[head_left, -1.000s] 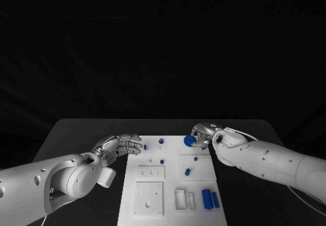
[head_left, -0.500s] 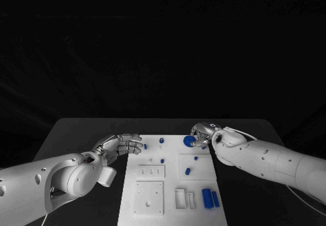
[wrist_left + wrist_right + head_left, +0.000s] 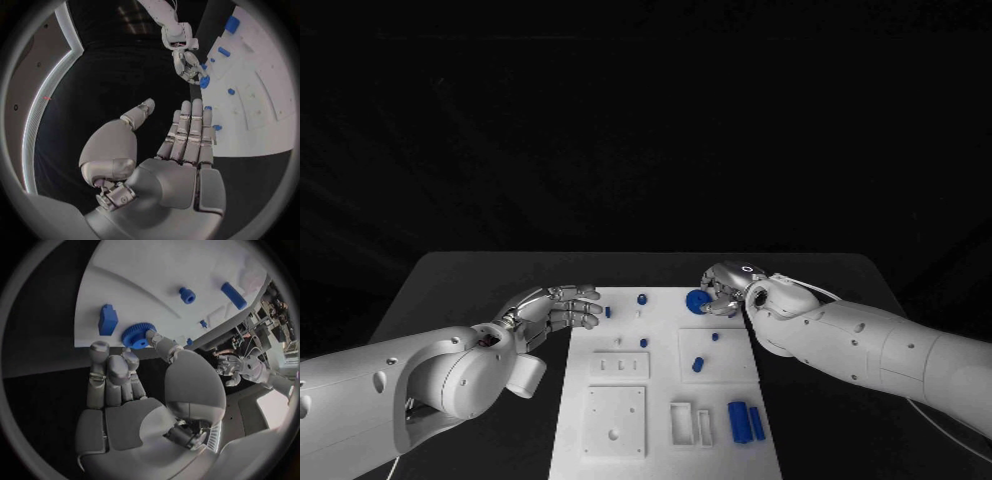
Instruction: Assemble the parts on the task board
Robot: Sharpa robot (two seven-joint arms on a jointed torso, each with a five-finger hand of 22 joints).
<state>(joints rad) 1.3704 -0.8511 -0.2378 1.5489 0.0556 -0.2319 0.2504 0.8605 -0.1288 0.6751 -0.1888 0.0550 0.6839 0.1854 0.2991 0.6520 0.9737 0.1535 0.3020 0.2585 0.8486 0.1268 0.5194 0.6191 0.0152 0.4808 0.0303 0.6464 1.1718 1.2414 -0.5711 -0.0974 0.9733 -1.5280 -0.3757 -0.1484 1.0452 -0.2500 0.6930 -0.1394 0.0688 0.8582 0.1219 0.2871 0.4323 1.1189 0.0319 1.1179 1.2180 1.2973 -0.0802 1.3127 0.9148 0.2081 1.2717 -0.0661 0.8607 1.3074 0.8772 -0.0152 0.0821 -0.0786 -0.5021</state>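
While the right hand (image 3: pixel 721 296) pinches the blue gear (image 3: pixel 137 334) by its toothed rim at the far right edge of the white task board (image 3: pixel 625 415), the left hand (image 3: pixel 553 310) hovers released beside the board's left edge above the black desk (image 3: pixel 473 280), fingers apart and holding nothing. Judging by its look, the gear is a light, rigid plastic disc with a raised hub; its fine teeth should give grip, so the rim seems the best hold.
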